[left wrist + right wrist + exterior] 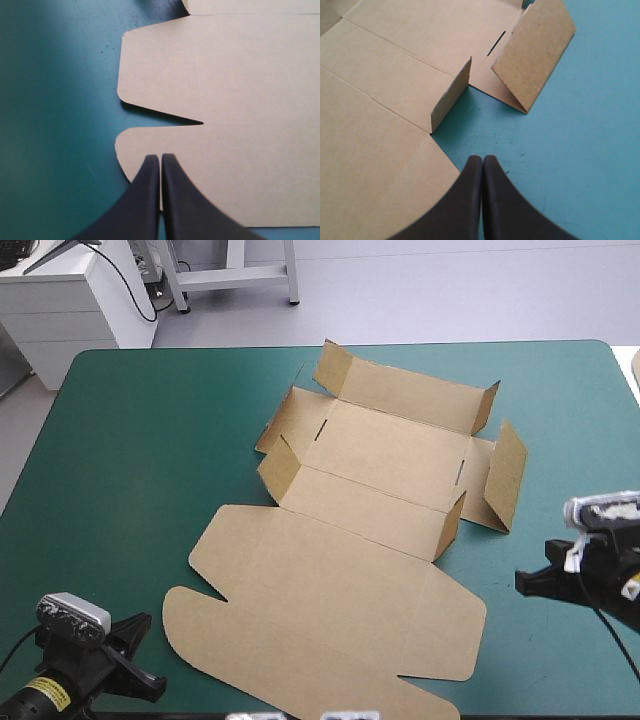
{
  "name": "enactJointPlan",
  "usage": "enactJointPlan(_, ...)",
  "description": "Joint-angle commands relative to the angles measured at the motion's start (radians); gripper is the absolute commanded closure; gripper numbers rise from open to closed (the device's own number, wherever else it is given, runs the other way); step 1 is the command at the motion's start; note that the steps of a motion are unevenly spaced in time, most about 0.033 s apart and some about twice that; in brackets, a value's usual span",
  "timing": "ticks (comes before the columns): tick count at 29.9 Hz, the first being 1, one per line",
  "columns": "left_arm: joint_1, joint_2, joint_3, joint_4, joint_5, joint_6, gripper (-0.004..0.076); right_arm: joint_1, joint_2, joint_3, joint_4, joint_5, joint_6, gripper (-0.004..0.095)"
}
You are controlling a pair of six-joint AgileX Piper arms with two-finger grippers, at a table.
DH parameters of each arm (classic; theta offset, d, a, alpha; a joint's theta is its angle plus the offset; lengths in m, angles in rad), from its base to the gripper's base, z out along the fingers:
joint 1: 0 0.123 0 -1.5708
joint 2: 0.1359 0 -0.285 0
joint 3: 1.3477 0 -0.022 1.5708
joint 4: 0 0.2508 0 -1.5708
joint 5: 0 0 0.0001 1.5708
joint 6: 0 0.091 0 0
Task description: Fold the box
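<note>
Teal-green desk (130, 440): box (340, 590) mostly flat, flaps half-raised; left gripper (160, 159) and right gripper (482, 159) closed, empty, flanking it for folding.

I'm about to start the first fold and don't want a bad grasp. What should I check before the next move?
1. left gripper free: ok, shut and empty, its tip beside the near-left lobe of the box.
2. right gripper free: ok, shut and empty, over bare table beside the box.
3. lid panel flat: ok.
4. side flap upright: not ok, tilted.
5. far wall tucked: not ok, only raised.
6. Box's near edge on the table: cannot tell.
</note>
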Motion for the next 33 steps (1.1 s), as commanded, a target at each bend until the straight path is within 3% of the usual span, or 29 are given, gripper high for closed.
enactJointPlan(1, -0.004, 0.014, -0.025, -0.009, -0.069, -0.005, 0.0731, 0.001, 0.146, -0.118, 0.052, 0.0, 0.01, 0.0925)
enactJointPlan(7, -0.004, 0.014, -0.025, -0.009, -0.069, -0.005, 0.0731, 0.001, 0.342, -0.24, 0.172, 0.012, 0.048, 0.0921)
enactJointPlan(17, -0.004, 0.014, -0.023, -0.009, -0.072, -0.005, 0.0731, 0.007, 0.549, -0.276, 0.24, 0.039, 0.116, 0.0906)
enactJointPlan(20, -0.004, 0.014, -0.023, -0.009, -0.072, 0.0, 0.0731, 0.037, 0.59, -0.276, 0.233, 0.027, 0.156, 0.0791)
enactJointPlan(23, -0.004, 0.014, -0.023, -0.009, -0.072, 0.001, 0.0731, 0.074, 0.637, -0.276, 0.217, 0.009, 0.198, 0.0595)
enactJointPlan(25, -0.004, 0.014, -0.023, -0.009, -0.072, 0.001, 0.0731, 0.089, 0.67, -0.276, 0.218, -0.004, 0.217, 0.0515)
enactJointPlan(33, -0.004, 0.014, -0.023, -0.009, -0.07, -0.001, 0.0731, 0.101, 0.798, -0.276, 0.21, -0.023, 0.248, 0.0509)
